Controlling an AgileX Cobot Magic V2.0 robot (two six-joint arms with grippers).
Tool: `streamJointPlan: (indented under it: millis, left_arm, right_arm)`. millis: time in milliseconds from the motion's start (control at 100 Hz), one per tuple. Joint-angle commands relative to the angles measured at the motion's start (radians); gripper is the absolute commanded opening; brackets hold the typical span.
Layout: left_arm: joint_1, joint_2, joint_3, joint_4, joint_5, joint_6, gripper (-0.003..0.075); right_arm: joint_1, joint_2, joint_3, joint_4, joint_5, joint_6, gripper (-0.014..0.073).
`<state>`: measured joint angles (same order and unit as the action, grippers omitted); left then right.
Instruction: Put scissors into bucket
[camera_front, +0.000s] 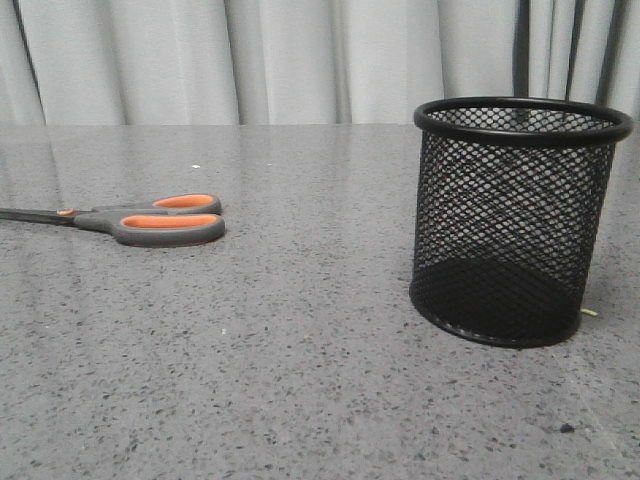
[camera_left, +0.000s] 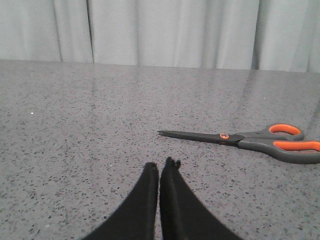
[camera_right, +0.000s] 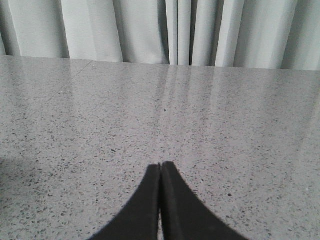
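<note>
The scissors (camera_front: 150, 221) lie flat on the grey speckled table at the left, dark grey handles with orange loops toward the middle, blades pointing left. They also show in the left wrist view (camera_left: 250, 141), ahead of the gripper and off to one side. The black wire-mesh bucket (camera_front: 516, 220) stands upright on the right and looks empty. My left gripper (camera_left: 160, 166) is shut and empty, low over the table, short of the blade tip. My right gripper (camera_right: 161, 166) is shut and empty over bare table. Neither gripper shows in the front view.
The table (camera_front: 300, 350) is grey speckled stone with pale curtains (camera_front: 250, 60) behind its far edge. A small dark speck (camera_front: 567, 428) lies near the front right. A thin pale scrap (camera_front: 589, 312) lies by the bucket's base.
</note>
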<state>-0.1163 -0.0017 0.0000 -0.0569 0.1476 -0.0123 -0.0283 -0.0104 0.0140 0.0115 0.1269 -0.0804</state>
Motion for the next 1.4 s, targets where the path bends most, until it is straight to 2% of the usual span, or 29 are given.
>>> streamJointPlan:
  millis: [0,670,930,1060,1130,1390]
  left_arm:
    - [0.002,-0.028,0.041,-0.007,-0.073,-0.009,-0.002]
    - [0.002,-0.028,0.041,-0.007,-0.073,-0.009,-0.002]
    - [0.002,-0.028,0.041,-0.02,-0.087,-0.009,-0.002]
    - [0.002,-0.028,0.041,-0.114,-0.102,-0.009,-0.002]
    - [0.002,-0.028,0.041,-0.238,-0.123,-0.009,-0.002]
    - [0.002,-0.028,0.04,-0.593,-0.139,-0.009,-0.002]
  right_arm:
    - [-0.006,-0.022,0.005,-0.011,-0.081,-0.003,-0.0055]
    - [-0.006,-0.022,0.005,-0.011,-0.081,-0.003,-0.0055]
    - [-0.006,-0.022,0.005,0.07,-0.083,-0.003,-0.0055]
    - [-0.006,-0.022,0.005,0.082,-0.111,-0.003,-0.0055]
    - [-0.006,-0.022,0.005,0.112,-0.137,-0.003,-0.0055]
    - [-0.006,-0.022,0.005,0.397,-0.259,-0.003,-0.0055]
